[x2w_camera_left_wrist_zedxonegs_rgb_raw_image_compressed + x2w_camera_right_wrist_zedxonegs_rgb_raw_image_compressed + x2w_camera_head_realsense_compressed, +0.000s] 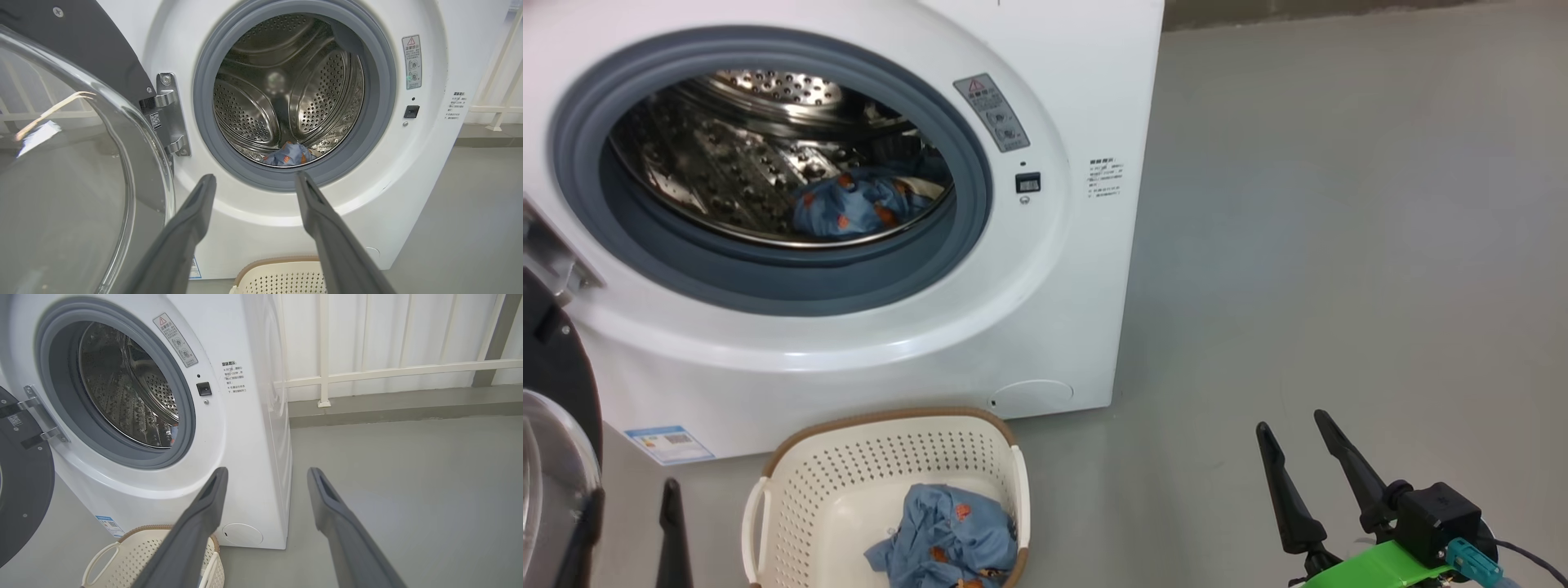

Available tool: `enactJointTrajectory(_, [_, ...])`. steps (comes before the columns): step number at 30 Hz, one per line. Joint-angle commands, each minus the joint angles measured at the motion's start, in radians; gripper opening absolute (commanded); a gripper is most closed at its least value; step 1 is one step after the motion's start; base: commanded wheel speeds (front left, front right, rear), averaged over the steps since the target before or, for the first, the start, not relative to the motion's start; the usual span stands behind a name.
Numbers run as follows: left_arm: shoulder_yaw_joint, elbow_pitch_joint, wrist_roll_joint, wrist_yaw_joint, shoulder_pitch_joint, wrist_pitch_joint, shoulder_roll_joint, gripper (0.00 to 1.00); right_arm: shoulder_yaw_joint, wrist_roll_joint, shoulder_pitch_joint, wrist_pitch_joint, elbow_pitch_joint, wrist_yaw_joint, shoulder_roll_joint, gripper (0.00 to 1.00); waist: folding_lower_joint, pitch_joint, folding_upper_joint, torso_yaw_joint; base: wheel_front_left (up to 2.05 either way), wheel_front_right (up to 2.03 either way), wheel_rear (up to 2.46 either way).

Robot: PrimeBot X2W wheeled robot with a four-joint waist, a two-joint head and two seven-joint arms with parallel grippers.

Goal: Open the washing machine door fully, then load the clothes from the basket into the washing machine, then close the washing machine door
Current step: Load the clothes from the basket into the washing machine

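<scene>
Your right gripper stands at the lower right of the head view, dark fingers pointing up and spread apart, a green bracket at its wrist. Your left gripper shows its two fingers parted wide in its wrist view.

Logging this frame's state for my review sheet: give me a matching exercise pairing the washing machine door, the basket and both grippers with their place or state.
Things:
1. washing machine door
2. basket
3. left gripper
4. right gripper

Places or states:
a. open, above bare floor right of the washing machine
b. on the floor, some clothes inside
c. swung open on its hinge
d. open, aimed at the drum mouth

Pairs: 1-c, 2-b, 3-d, 4-a.
</scene>
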Motion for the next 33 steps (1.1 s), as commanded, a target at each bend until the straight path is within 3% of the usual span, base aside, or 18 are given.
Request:
enactJointTrajectory(1, [0.041, -0.023, 0.016, -0.009, -0.01, -0.008, 0.01, 1.0, 0.025, -0.005, -0.002, -0.012, -0.024, 0.002, -0.005, 1.0, 0.0, -0.01, 0.0, -0.003, 0.0, 0.0, 0.0])
enactJointTrajectory(13, [0.09, -0.021, 0.071, -0.02, 0.076, -0.008, -0.067, 1.0, 0.02, -0.006, 0.015, -0.012, -0.026, 0.002, -0.005, 1.0, 0.0, -0.042, 0.0, -0.006, 0.0, 0.0, 0.0])
enactJointTrajectory(33, [0.124, -0.036, 0.096, -0.026, 0.109, -0.008, -0.095, 1.0, 0.019, -0.005, 0.01, -0.012, -0.024, 0.002, -0.005, 1.0, 0.0, -0.045, 0.0, -0.013, 0.0, 0.0, 0.0])
